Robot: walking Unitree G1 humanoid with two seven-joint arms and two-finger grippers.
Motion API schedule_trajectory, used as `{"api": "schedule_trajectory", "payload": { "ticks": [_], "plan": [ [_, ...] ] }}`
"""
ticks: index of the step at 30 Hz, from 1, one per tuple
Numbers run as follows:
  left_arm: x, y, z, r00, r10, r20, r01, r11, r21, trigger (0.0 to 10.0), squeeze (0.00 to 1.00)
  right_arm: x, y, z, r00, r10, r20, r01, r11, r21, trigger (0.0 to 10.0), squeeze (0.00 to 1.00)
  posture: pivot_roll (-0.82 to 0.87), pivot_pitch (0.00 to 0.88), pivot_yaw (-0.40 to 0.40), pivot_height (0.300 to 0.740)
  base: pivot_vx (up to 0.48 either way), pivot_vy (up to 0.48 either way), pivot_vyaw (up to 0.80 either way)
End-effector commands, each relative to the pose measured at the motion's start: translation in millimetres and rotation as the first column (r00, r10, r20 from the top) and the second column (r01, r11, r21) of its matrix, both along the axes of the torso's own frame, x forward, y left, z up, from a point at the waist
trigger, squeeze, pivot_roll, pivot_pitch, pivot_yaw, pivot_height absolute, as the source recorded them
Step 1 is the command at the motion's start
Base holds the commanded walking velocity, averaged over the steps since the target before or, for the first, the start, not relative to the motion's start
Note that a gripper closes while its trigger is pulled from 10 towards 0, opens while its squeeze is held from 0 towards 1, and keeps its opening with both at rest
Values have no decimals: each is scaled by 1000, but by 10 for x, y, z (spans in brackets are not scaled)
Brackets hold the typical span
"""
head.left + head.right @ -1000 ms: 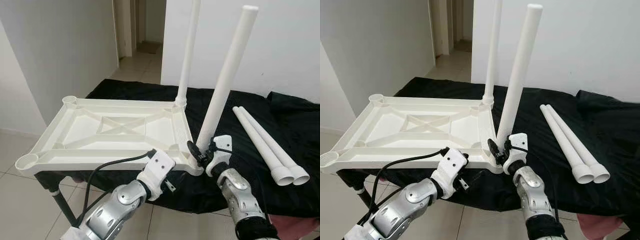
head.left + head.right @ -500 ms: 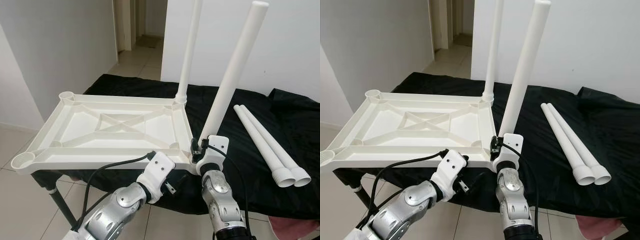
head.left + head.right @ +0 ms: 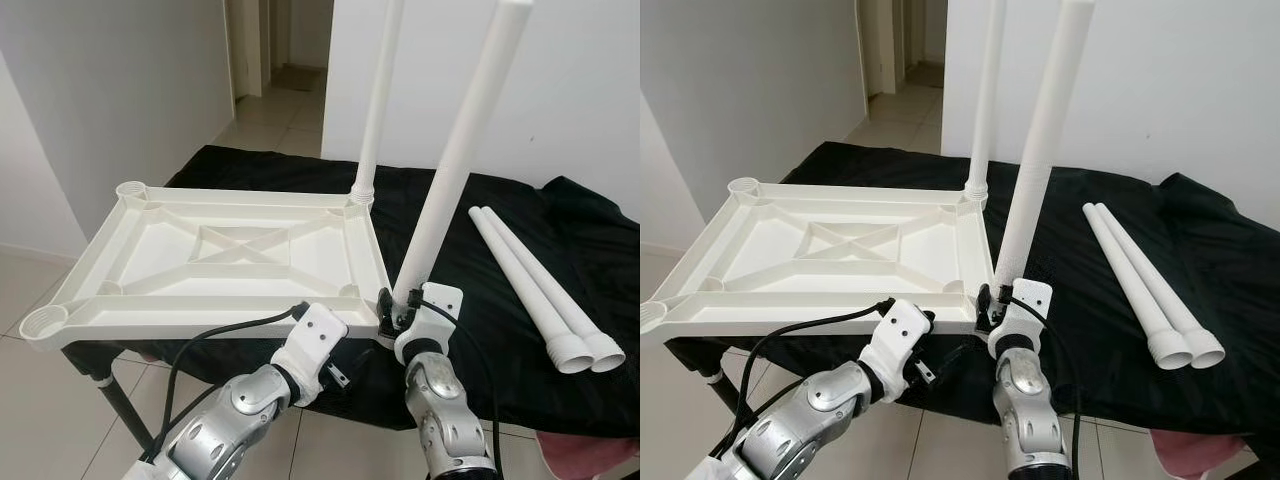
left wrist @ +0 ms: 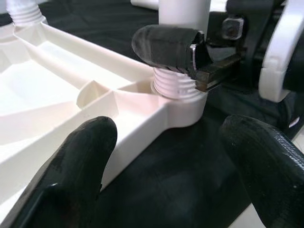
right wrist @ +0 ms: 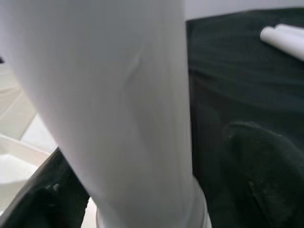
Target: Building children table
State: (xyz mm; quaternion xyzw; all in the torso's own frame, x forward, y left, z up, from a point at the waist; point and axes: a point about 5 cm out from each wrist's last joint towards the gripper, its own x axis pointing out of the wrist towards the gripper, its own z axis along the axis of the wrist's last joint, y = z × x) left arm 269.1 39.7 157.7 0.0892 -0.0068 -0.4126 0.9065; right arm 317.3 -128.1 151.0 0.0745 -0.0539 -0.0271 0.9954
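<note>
Right gripper point(image 3: 392, 308) open around table leg point(image 3: 455, 165) just above its threads — leg seated in the tabletop point(image 3: 215, 262) corner socket at 5 o'clock. Left gripper point(image 4: 166, 156) fingers spread wide, holding nothing, just beside that corner.

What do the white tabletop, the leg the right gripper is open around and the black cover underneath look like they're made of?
The tabletop looks like moulded plastic, off-white and semi-matte: ribs and corner sockets are cast in one piece. The leg in the open right gripper looks like the same smooth plastic, with a threaded end moulded in. The black cover seems to be soft matte fabric, since it creases and drapes.
</note>
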Motion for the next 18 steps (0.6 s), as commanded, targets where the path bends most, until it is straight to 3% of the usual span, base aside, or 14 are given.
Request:
{"api": "schedule_trajectory", "payload": {
  "ticks": [1,4,5,6,7,10,13,14,17,18],
  "plan": [
    [-19,-5,-16,994,-107,-18,107,994,29,10000,0,-3,-44,6,1000,21,1,-21,1000,8,10000,1000,4,72,-28,740,0,0,0],
    [-6,16,-8,995,-100,-15,101,994,30,10000,0,1,-76,34,995,98,19,-98,995,-14,10000,1000,5,73,-26,740,0,0,0],
    [-5,23,-8,995,-99,-15,99,995,32,10000,0,4,-79,38,988,156,24,-155,988,-26,10000,835,5,73,-25,740,0,0,0],
    [-5,23,-8,995,-99,-15,99,995,32,10000,0,4,-79,38,988,156,24,-155,988,-26,10000,835,5,73,-25,740,0,0,0],
    [-5,27,-9,995,-99,-16,99,995,32,10000,0,12,-77,41,975,220,26,-219,975,-43,10000,0,5,75,-21,740,0,0,0],
    [-6,31,-11,995,-100,-15,100,994,36,10000,0,26,-75,63,950,310,36,-307,949,-65,10000,0,3,77,-17,740,0,0,0],
    [-6,31,-11,995,-100,-15,101,994,37,10000,0,32,-75,72,944,326,38,-323,944,-73,10000,0,3,77,-17,740,0,0,0],
    [-9,21,-10,994,-108,-10,108,993,43,10000,0,86,-99,96,920,389,38,-382,915,-129,10000,0,1,76,-11,740,0,0,0],
    [-13,10,-7,993,-114,-8,115,992,44,10000,0,132,-128,114,901,432,31,-421,890,-173,10000,0,1,76,-11,740,0,0,0],
    [-14,3,-5,993,-119,-6,119,992,47,10000,0,177,-150,123,880,475,19,-462,862,-207,10000,0,-1,75,-7,740,0,0,0]
  ]
}}
